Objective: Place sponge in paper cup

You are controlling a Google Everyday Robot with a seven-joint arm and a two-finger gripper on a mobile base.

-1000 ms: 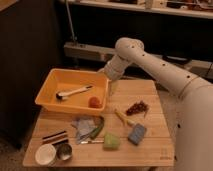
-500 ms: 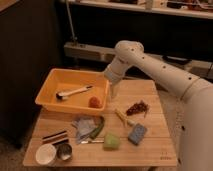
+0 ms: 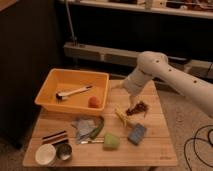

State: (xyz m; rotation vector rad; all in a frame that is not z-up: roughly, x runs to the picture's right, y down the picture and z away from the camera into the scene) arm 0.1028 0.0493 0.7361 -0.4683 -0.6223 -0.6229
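Observation:
The blue-grey sponge (image 3: 137,134) lies flat on the wooden table (image 3: 150,152), front right of centre. The white paper cup (image 3: 45,154) stands upright at the front left corner, with a smaller metal cup (image 3: 64,152) touching its right side. My gripper (image 3: 119,87) hangs at the end of the white arm, just off the right rim of the orange bin (image 3: 75,75). It is well behind the sponge and far from the paper cup. It is open and holds nothing.
The orange bin holds a white brush (image 3: 72,92) and an orange ball (image 3: 94,102). A green soft lump (image 3: 111,141), a green pepper (image 3: 97,129), a grey packet (image 3: 83,125), a yellow item (image 3: 122,118), dark red bits (image 3: 137,108) and a dark bar (image 3: 54,137) lie on the table.
The arm has swung to the right and come lower over the table. Its gripper has moved away from the bin's back corner. The objects have not moved.

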